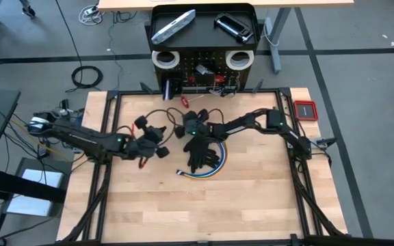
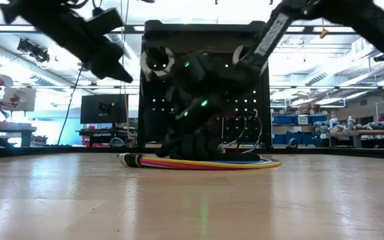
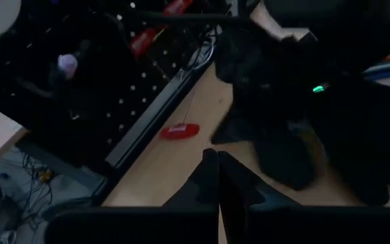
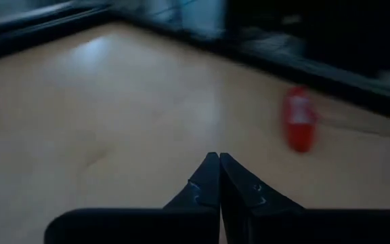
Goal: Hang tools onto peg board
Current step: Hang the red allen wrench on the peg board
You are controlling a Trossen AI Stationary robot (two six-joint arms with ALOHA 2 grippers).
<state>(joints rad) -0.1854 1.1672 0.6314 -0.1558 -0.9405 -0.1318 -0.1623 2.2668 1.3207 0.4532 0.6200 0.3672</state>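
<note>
- Wooden table [image 1: 252, 205] carries black gloves [image 1: 202, 154] half covering a multicoloured cable coil [image 1: 211, 171].
- Left gripper [image 3: 217, 157] closed, empty.
- Right gripper [image 4: 219, 160] closed, empty; blurred small red tool [image 4: 298, 127] beyond.

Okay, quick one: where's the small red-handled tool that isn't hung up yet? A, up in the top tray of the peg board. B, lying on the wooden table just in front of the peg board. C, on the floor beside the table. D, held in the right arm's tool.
B: the red-handled tool lies loose on the wooden table just in front of the peg board.
</note>
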